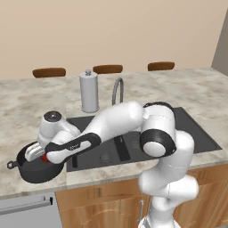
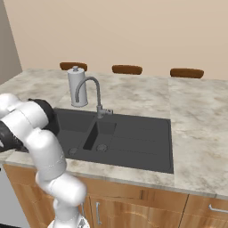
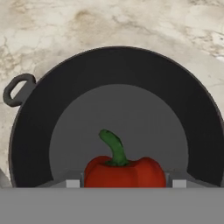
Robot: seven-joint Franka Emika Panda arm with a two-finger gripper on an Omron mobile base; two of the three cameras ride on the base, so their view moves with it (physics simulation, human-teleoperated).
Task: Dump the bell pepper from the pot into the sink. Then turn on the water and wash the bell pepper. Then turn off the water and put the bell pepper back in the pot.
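Marble-patterned counter (image 1: pixel 26 95) runs under a beige wall, wooden cabinets below, with the black sink (image 2: pixel 133 142) set in it beside a grey faucet (image 2: pixel 91 91) and silver canister (image 1: pixel 89 91). Near the counter's front edge, left of the sink, sits the dark pot (image 3: pixel 65 87); the red, green-stemmed bell pepper (image 3: pixel 124 170) lies inside. The gripper (image 1: pixel 41 153) hangs over the pot, its fingers apart on either side of the pepper.
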